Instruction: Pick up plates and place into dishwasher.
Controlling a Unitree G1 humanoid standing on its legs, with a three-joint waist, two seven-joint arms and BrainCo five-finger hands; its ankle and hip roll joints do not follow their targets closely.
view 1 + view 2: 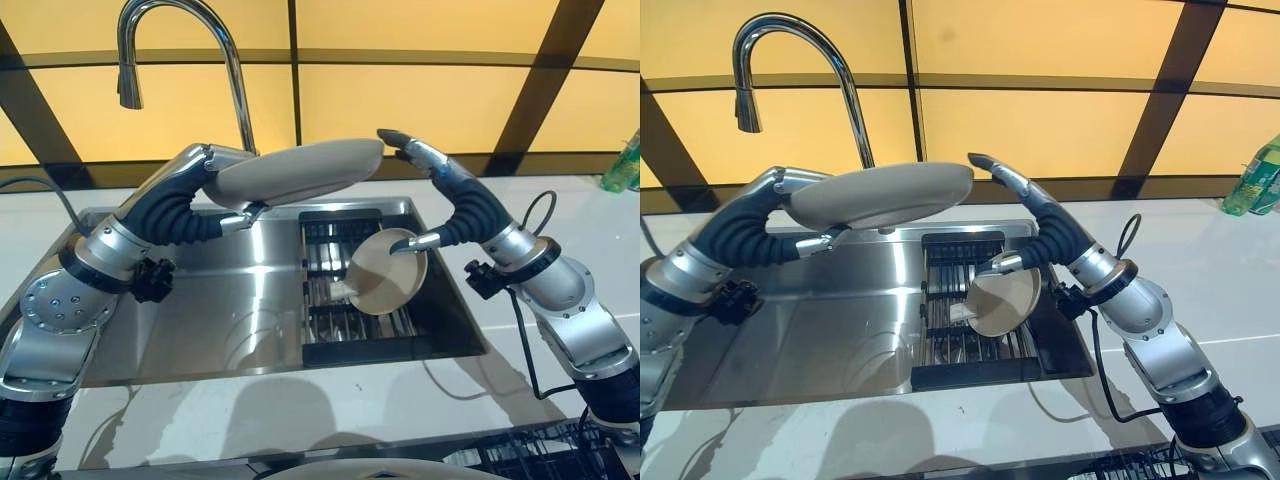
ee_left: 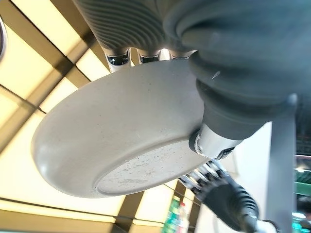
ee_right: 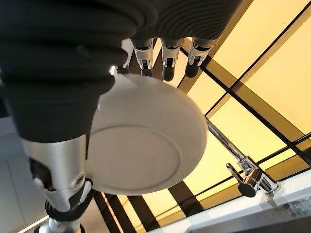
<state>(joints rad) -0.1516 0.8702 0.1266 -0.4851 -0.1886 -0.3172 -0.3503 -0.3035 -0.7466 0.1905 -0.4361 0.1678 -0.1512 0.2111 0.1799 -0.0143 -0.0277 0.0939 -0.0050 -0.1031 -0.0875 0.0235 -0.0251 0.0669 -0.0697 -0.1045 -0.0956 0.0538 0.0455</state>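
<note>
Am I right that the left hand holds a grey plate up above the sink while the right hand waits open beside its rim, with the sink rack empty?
Not quite: the rack is not empty. The left eye view shows a second plate leaning in it. The rest stands: the left hand holds the grey plate above the sink, and the right hand is open beside its rim.

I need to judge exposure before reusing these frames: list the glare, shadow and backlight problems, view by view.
Left eye view: the yellow wall panels glow behind the plate; the faucet and sink carry reflections. Right eye view: soft shadows on the counter. Left wrist view: the plate's underside is dim against bright panels. Right wrist view: the same backlight, with the dark hand cover in front.
</note>
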